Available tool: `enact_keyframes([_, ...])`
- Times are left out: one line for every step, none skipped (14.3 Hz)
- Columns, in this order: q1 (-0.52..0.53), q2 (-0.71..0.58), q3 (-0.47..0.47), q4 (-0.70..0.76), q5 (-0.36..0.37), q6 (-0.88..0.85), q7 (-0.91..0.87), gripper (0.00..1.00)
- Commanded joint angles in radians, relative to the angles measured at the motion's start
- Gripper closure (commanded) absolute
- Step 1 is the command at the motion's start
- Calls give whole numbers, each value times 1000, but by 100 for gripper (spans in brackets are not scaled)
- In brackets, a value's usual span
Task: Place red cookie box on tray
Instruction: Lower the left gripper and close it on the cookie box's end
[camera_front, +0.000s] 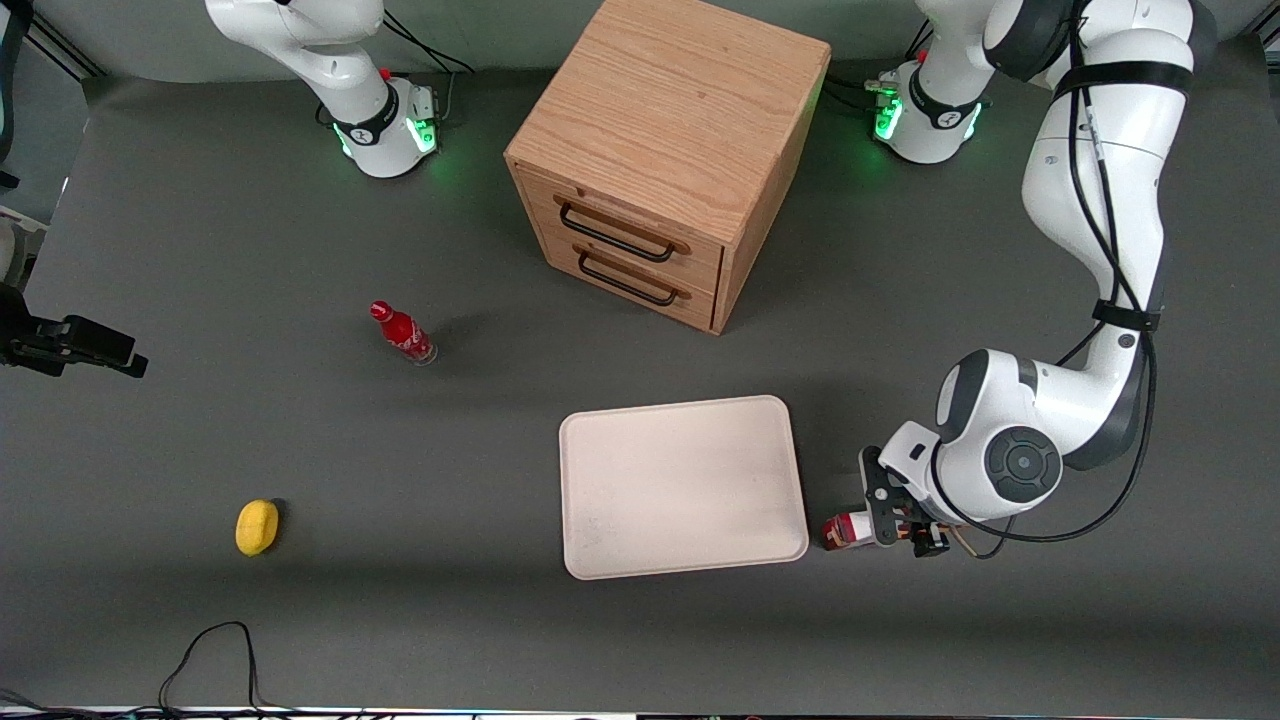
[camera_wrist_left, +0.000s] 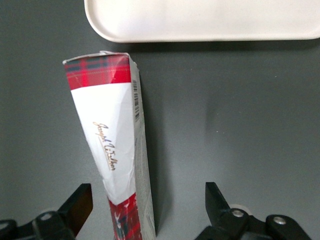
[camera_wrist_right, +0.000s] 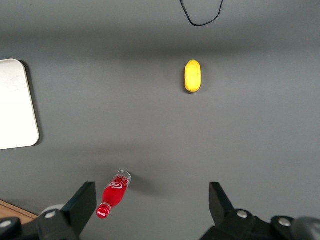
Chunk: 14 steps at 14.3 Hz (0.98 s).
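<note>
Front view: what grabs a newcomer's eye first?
Probably the wooden two-drawer cabinet, standing farther from the front camera than the empty cream tray. Next, the working arm bent low beside the tray, its gripper open over the red cookie box, which lies on the table just off the tray's rim. A small red bottle and a yellow object sit toward the parked arm's end.

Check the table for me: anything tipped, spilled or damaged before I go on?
Only the red bottle is tipped over. The red cookie box lies intact on the table beside the tray, which holds nothing yet. The hand hangs open over the box, one finger on each side. The red bottle lies on its side.
</note>
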Motion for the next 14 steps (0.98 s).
enact_keyframes([-2, 1, 2, -10, 15, 23, 0, 2])
enact_keyframes([-2, 1, 2, -10, 16, 34, 2, 13])
enact_keyframes([0, 1, 2, -13, 16, 42, 4, 40])
enact_keyframes([-2, 1, 9, -13, 16, 43, 10, 80])
enact_keyframes([-6, -2, 28, -13, 16, 43, 2, 100])
enact_keyframes([-9, -2, 32, -12, 16, 45, 2, 100])
enact_keyframes([-9, -2, 32, -13, 16, 49, 2, 100])
enact_keyframes([-11, -3, 34, -13, 16, 51, 2, 100])
enact_keyframes([-11, -3, 34, -13, 16, 53, 2, 100])
enact_keyframes([-12, -8, 34, -13, 15, 48, -3, 100])
enact_keyframes([-13, -11, 32, -8, 15, 39, -16, 100])
enact_keyframes([-13, -18, 34, -5, 15, 33, -21, 100])
enact_keyframes([-13, -25, 34, -4, 15, 22, -21, 100])
enact_keyframes([-11, -46, 34, -4, 15, -7, -23, 100])
